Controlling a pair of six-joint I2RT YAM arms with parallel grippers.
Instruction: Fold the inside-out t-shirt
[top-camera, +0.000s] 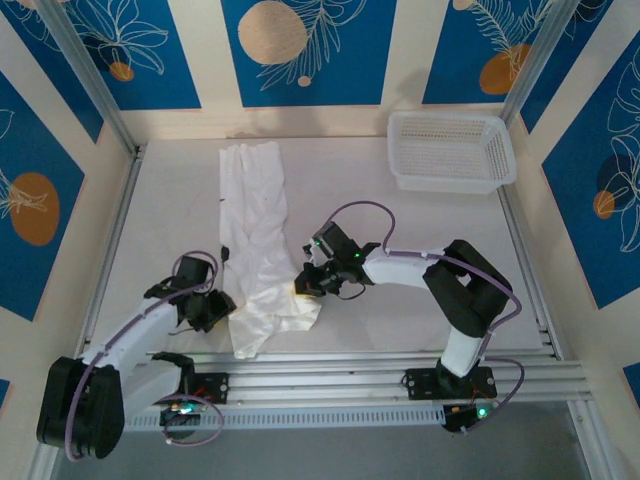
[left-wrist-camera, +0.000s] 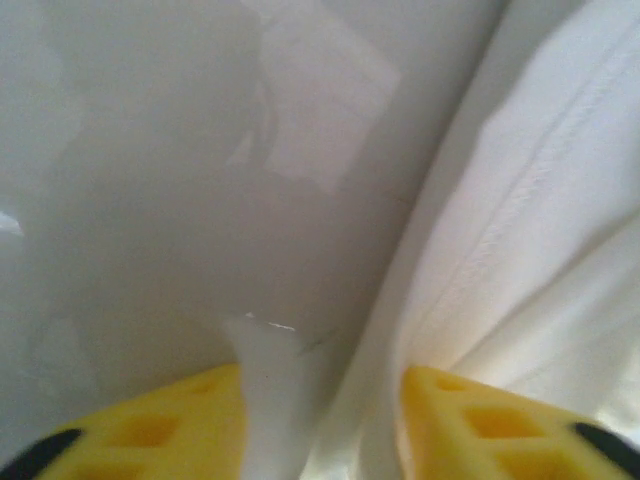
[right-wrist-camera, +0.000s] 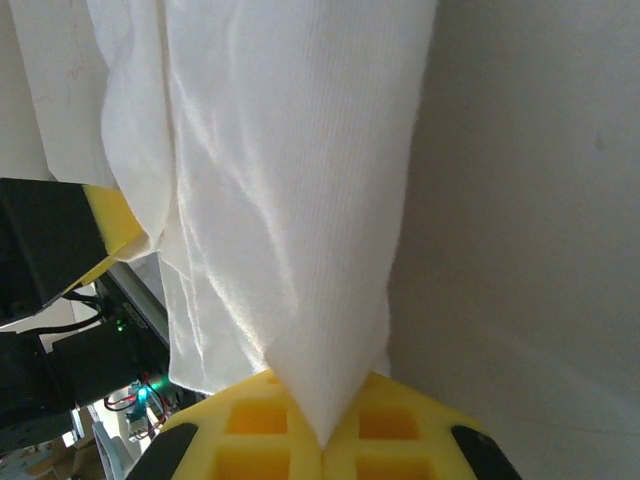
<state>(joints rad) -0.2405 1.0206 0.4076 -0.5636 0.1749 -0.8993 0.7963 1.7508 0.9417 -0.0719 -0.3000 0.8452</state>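
Note:
The inside-out t-shirt (top-camera: 255, 220) lies as a long, narrow white strip running from the far side of the table to its near edge. My right gripper (top-camera: 305, 283) is at the strip's lower right edge. In the right wrist view its yellow fingers (right-wrist-camera: 250, 425) are pressed together, and my right gripper (right-wrist-camera: 322, 440) is shut on a pinched point of the cloth (right-wrist-camera: 290, 200). My left gripper (top-camera: 215, 310) is at the strip's lower left edge. In the left wrist view my left gripper (left-wrist-camera: 320, 400) has its yellow fingers (left-wrist-camera: 190, 410) apart, with a fold of the shirt's (left-wrist-camera: 540, 230) edge lying between them.
A white plastic mesh basket (top-camera: 452, 150) stands at the table's far right corner. Aluminium rails (top-camera: 400, 365) run along the near edge by the arm bases, and frame posts stand at the back corners. Bare white tabletop (top-camera: 420, 230) lies right of the shirt.

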